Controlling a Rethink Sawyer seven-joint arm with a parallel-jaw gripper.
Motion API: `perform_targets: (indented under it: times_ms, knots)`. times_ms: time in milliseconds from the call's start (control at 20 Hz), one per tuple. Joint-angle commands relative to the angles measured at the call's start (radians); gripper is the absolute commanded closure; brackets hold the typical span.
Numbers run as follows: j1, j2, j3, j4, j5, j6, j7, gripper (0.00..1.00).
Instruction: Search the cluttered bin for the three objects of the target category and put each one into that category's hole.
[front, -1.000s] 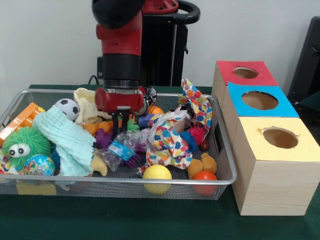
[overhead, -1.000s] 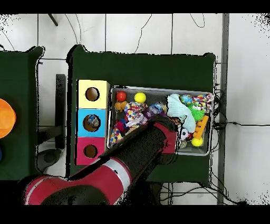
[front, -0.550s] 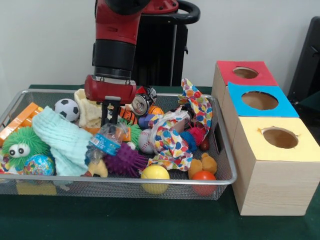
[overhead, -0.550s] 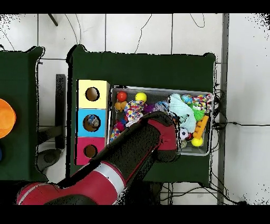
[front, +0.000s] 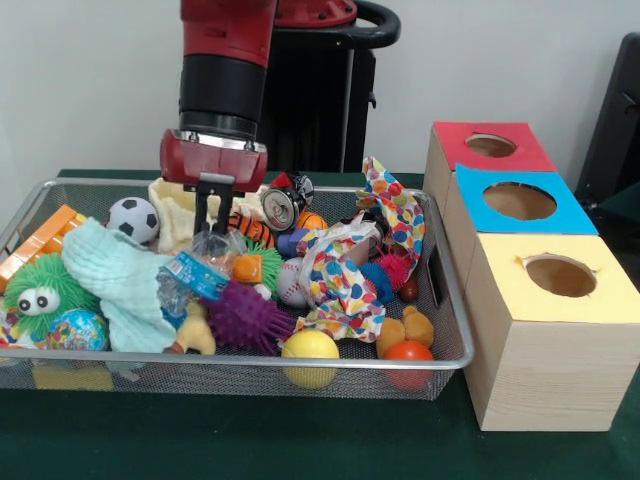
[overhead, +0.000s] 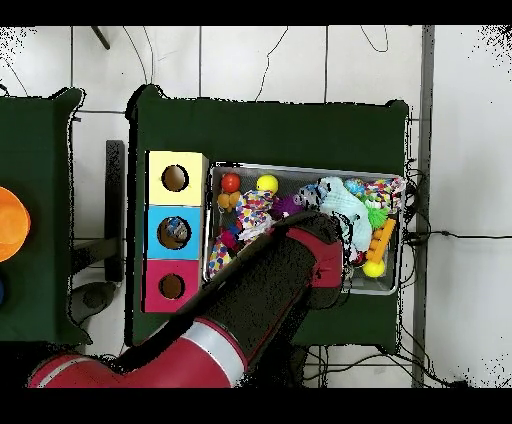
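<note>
From the front we're seeing the gripper (front: 213, 222) with jaws pinching a crinkly plastic bottle (front: 196, 274), dangling above the wire bin (front: 452, 318), boxes at 3 o'clock. Overhead, we're only getting the arm (overhead: 262, 290) covering the bin's (overhead: 391, 287) middle.

**What the views hide**

In the overhead view the arm (overhead: 270, 290) covers the bin's (overhead: 392, 288) middle and the gripper itself. In the front view the arm's upper part runs off the top edge. The bottle (front: 195, 275) hides the gripper's (front: 214, 228) fingertips. The cloth (front: 125, 285) and patterned fabric (front: 345, 280) bury whatever lies beneath. The red and yellow boxes' depths stay dark.
</note>
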Motion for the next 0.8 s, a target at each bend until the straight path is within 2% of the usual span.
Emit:
perform_targets:
  times_ms: [50,300,550,800]
  knots:
    - [0.007,-0.074,0.154,0.084,0.015,-0.016,0.163,1.0]
    - [0.051,-0.132,0.138,0.137,-0.021,-0.02,0.215,1.0]
    - [0.05,-0.176,0.146,0.182,-0.012,-0.031,0.191,1.0]
    - [0.062,-0.194,0.158,0.199,-0.081,-0.047,0.294,1.0]
